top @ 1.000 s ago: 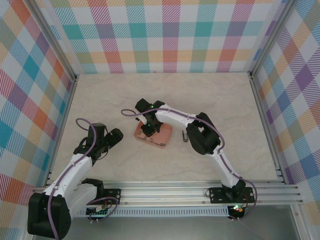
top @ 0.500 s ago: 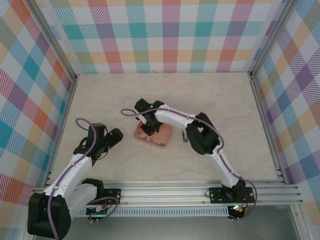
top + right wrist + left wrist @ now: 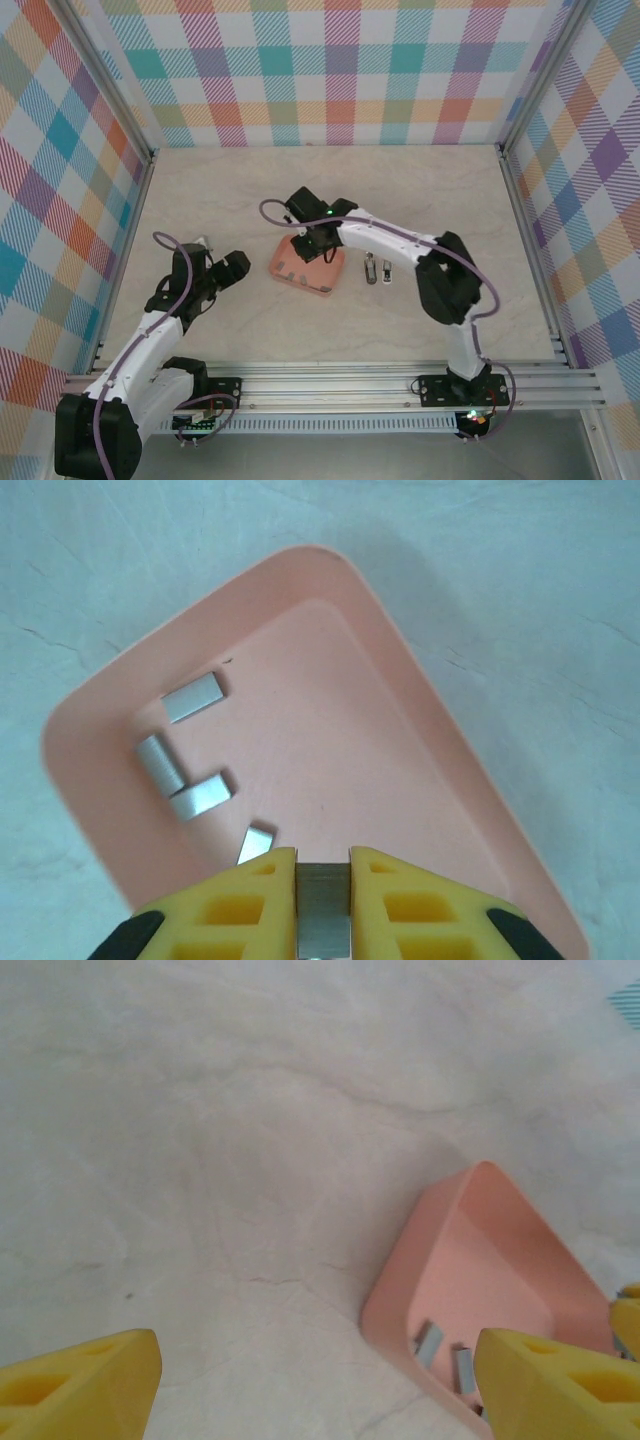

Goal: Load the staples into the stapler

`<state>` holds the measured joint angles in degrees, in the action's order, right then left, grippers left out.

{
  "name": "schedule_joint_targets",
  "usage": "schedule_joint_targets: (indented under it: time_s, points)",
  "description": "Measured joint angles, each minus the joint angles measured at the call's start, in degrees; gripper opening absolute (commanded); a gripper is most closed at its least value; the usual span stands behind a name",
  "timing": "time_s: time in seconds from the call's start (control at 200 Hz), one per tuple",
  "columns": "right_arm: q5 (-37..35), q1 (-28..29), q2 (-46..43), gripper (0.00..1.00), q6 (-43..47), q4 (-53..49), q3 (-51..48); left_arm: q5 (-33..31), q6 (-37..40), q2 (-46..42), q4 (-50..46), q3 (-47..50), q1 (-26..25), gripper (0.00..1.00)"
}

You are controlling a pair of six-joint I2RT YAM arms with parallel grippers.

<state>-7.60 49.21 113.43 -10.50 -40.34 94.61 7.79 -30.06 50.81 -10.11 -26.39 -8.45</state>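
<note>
One staple strip [image 3: 323, 910] is pinched between the closed fingers of the right gripper [image 3: 323, 862] over the 12 o'clock end of the salmon-pink tray [image 3: 400, 660], with four more staples [image 3: 200, 798] loose toward 6 o'clock. So thin a hold could let the strip twist or drop on the way to the stapler [image 3: 371, 268]. From above, the stapler lies just at the tray's 3 o'clock with open table [image 3: 450, 200] beyond, and the left gripper [image 3: 320, 1400], wide open and empty, sits at 9 o'clock.
</note>
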Motion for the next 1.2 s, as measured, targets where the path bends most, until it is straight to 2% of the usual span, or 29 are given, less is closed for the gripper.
schedule_joint_targets:
  time_s: [0.24, 0.56, 0.86, 1.2]
  points:
    - [-2.62, 0.0, -13.73, 0.17, -11.5, 2.84, -15.87, 3.63, 5.14, 0.37, 6.4, 0.0, -2.1, 0.81]
    - [-4.59, 0.0, -22.77, 0.17, -27.12, 0.42, -33.94, 5.16, 8.5, 1.7, 9.2, 0.0, -6.45, 0.81]
    - [-4.37, 0.0, -22.25, 0.17, -33.7, -2.19, -38.36, 5.03, 8.94, 1.75, 9.2, 0.0, -6.49, 0.81]
    - [-3.61, 0.0, -17.18, 0.19, -34.29, -2.38, -38.34, 5.01, 8.94, 1.75, 9.18, 0.0, -6.49, 0.81]
